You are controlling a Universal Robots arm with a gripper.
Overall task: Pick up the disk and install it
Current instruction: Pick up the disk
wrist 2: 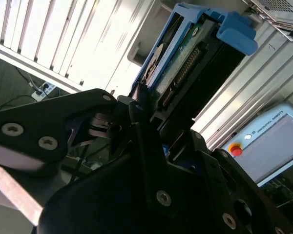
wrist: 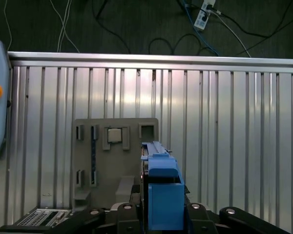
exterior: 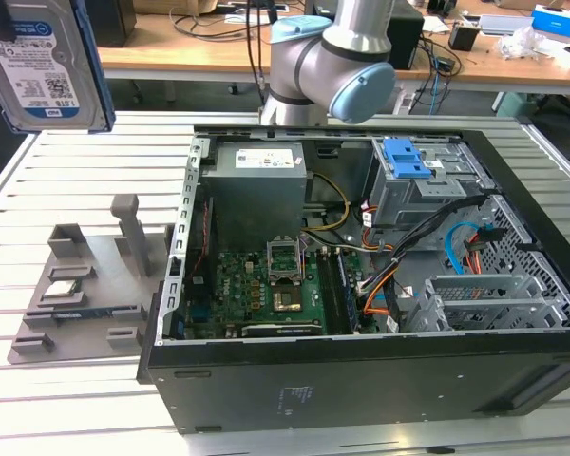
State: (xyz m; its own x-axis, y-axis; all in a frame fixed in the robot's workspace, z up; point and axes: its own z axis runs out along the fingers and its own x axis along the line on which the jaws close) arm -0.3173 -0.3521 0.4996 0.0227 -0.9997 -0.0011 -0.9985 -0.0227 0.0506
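At the wrist: gripper [wrist 2: 163, 124] clamped on the disk [wrist 2: 178, 68], its black fingers [wrist 2: 145, 146] pressing the two flat faces in the second wrist view.
Same grip, first wrist view: gripper [wrist: 163, 214] holds the disk's blue carrier [wrist: 162, 190] end-on, between two black arms.
Disk: a silver drive in the blue carrier; the second wrist view shows its connector edge and circuit side.
Disk place: disk [exterior: 46, 59] sits at 10 to 11 o'clock in the exterior view, raised off the table, label [exterior: 33, 43] toward the camera, well apart from the case.
Tray: grey tray [exterior: 76, 285] at 8 o'clock in the exterior view, flat on the table, just beside the case at the case's 9 o'clock; tray [wrist: 88, 146] lies left of the disk in the first wrist view.
Chip: small square chip [exterior: 62, 288] seated in the tray; chip [wrist: 115, 135] shows in its pocket.
Table: slatted metal table [exterior: 76, 171] under the tray and the case.
Case: black case [exterior: 361, 380] lying open side up, from the centre to 4 o'clock.
Board: green board [exterior: 266, 285] at 7 o'clock inside the case.
Latch: blue latch [exterior: 408, 161] at 1 o'clock inside the case, on a metal cage.
Arm: grey arm [exterior: 332, 57] at 12 o'clock, behind the case.
Pendant: pendant [wrist 2: 268, 141] with a red button, near the table.
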